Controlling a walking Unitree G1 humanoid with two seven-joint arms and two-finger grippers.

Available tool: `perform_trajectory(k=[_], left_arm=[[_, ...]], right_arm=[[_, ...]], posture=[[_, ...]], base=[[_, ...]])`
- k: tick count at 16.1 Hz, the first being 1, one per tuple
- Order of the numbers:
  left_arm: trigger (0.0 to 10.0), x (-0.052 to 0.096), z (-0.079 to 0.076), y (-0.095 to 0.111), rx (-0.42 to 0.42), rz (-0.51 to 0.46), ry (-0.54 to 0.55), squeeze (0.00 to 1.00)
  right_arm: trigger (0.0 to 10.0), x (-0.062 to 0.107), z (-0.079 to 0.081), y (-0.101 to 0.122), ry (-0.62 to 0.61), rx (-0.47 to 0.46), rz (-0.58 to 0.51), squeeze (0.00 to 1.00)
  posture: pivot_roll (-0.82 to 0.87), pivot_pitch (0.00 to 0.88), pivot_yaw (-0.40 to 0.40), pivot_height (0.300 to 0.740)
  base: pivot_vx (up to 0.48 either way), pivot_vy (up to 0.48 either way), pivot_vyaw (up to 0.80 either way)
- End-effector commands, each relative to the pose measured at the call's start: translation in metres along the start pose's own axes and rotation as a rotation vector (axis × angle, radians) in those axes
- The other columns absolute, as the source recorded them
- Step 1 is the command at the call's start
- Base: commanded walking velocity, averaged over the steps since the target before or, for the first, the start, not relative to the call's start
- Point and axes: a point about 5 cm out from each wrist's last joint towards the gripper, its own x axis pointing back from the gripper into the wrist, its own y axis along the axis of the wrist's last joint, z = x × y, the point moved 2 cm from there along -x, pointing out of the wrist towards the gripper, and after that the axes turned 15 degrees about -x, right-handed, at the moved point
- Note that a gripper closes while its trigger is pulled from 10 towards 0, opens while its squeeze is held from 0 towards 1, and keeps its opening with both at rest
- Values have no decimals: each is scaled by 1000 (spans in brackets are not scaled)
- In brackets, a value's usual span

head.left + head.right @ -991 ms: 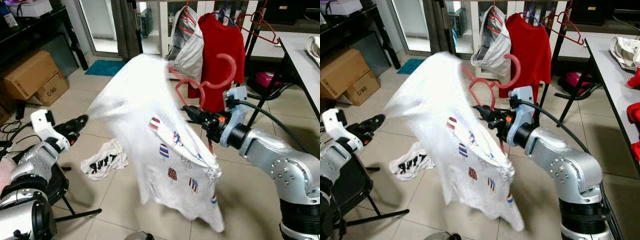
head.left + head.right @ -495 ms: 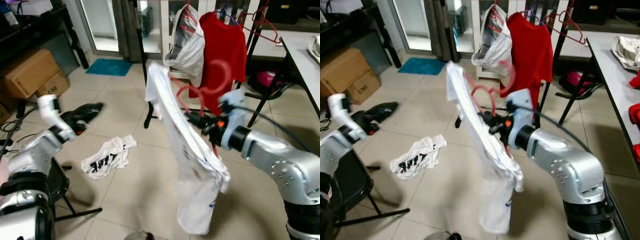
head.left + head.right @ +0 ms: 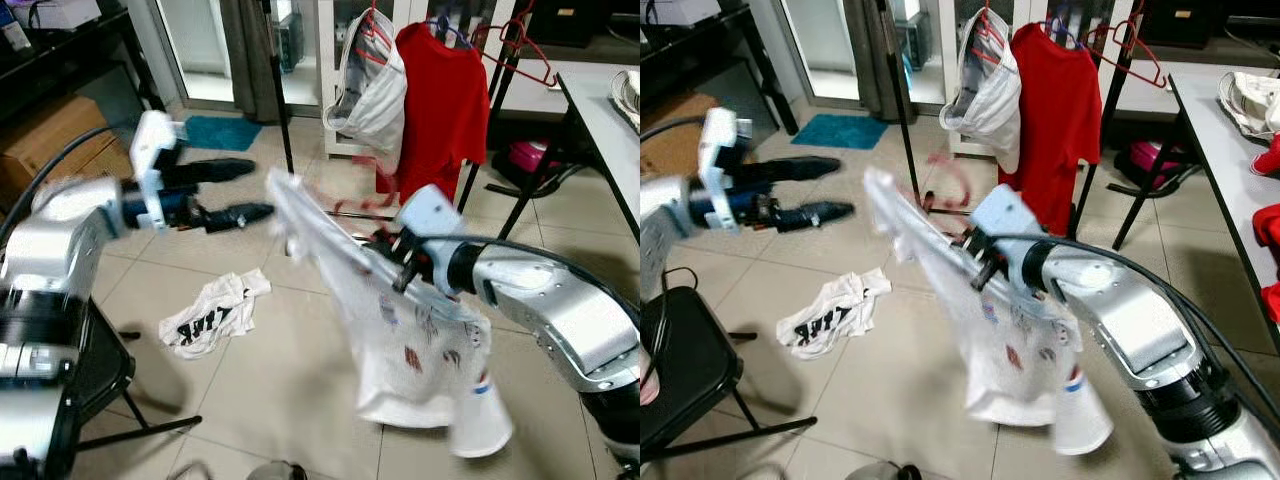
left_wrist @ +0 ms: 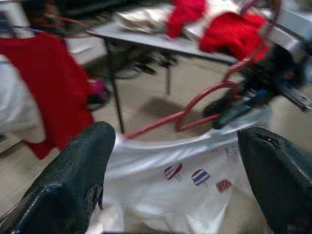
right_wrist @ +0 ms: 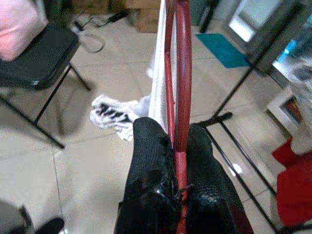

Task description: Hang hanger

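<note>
Room interior. Pale tiled floor [image 3: 250,380] with a teal mat [image 3: 215,132] near a glazed door [image 3: 195,45]. Cardboard box [image 3: 55,140] below dark shelving [image 3: 70,50] at left. Black folding chair [image 3: 685,350] in the left foreground. Grey counter [image 3: 1225,130] at right. Clothes rack [image 3: 1120,90] at rear, carrying garments.

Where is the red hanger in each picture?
Left eye view: red hanger, blurred, middle, above the white shirt.
Right eye view: middle, left of the red shirt.
Left wrist view: upper right, above the white shirt.
Right wrist view: centre, clamped in the right gripper.
Shared landmark: the white shirt.
</note>
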Motion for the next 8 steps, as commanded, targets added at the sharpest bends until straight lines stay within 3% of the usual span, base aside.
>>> perform_trajectory(k=[1, 2, 5, 8], left_arm=[[10000, 0, 2, 8, -53, 33, -71, 0], [10000, 0, 3, 9, -58, 44, -89, 0], [10000, -3, 6, -7, -134, 206, -206, 0], [10000, -19, 10, -4, -186, 189, -256, 0]], right_arm=[[0, 0, 4, 13, 39, 71, -32, 0], [0, 0, 5, 14, 49, 82, -30, 0], [0, -2, 15, 18, 161, 204, 8, 0], [0, -2, 24, 22, 220, 259, 19, 0]], posture=[[-48, 0, 110, 740], [-48, 0, 110, 740], [-58, 0, 124, 740], [-58, 0, 123, 740]], base=[[0, 0, 0], [0, 0, 0], [0, 0, 0], [0, 0, 0]])
